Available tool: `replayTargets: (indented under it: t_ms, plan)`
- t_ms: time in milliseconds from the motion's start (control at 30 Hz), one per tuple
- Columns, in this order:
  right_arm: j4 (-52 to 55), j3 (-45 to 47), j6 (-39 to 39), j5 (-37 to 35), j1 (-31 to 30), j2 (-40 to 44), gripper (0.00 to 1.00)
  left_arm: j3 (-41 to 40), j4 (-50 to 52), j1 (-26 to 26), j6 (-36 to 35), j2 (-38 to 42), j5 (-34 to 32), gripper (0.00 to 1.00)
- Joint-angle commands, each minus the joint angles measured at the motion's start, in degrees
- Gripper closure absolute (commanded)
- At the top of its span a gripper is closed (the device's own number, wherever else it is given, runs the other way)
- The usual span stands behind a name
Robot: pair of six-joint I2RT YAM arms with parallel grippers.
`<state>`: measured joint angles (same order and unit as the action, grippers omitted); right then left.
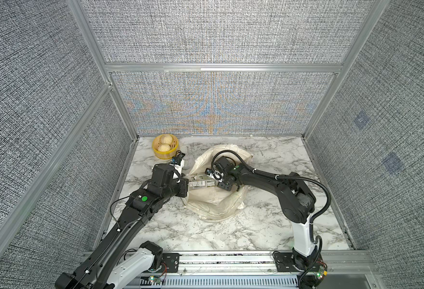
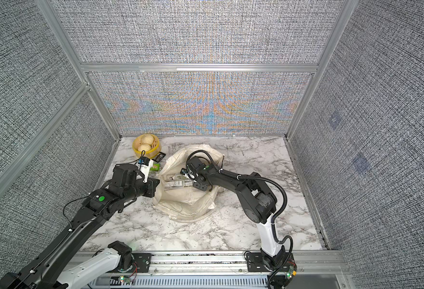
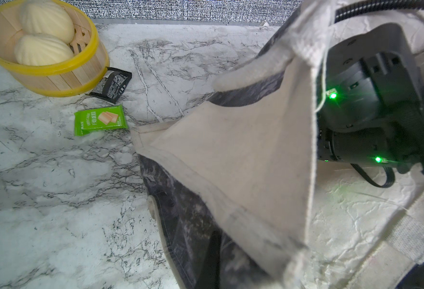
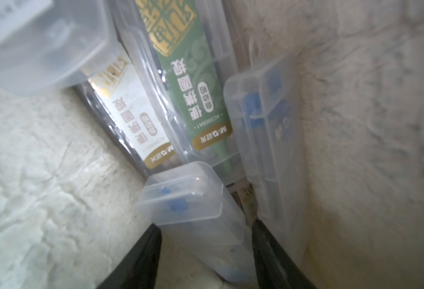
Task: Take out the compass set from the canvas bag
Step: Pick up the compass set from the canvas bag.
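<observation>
Right wrist view: inside the bag (image 4: 43, 162) the right pincer (image 4: 203, 230), jaws apart, straddles a small case (image 4: 188, 200); better to reach past it to the green-labelled compass set (image 4: 196, 95) just behind, while the left pincer (image 1: 184, 190) clamps the bag's rim.

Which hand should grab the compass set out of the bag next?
The right hand, probably: it is inside the canvas bag, open, near the compass set. The left hand is busy pinching the bag's rim.
</observation>
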<state>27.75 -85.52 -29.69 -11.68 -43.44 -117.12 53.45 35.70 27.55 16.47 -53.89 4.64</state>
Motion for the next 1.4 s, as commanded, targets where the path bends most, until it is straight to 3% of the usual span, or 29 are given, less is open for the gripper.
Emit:
replayTargets:
  t_ms: [0,233,633,1067,1367]
  plan:
    - [1.9,-0.6,1.2,1.0,0.3,-1.4,0.38,0.3,1.0,-0.1,-0.3,0.1,0.4,1.0]
    - [1.8,-2.1,2.8,-1.3,0.3,-5.0,0.31,0.3,1.0,-0.1,-0.3,0.0,0.1,1.0]
    - [4.9,-5.3,4.9,10.4,0.6,-3.9,0.45,0.5,1.0,-0.1,-0.5,-0.2,0.1,1.0]
    - [1.1,-4.2,10.4,20.5,-0.3,-0.6,0.51,0.6,1.3,-0.1,-0.3,-0.2,0.2,1.0]
    - [-6.0,0.9,10.9,17.9,-2.4,4.1,0.54,0.5,1.2,0.0,-0.1,1.2,-0.7,1.0]
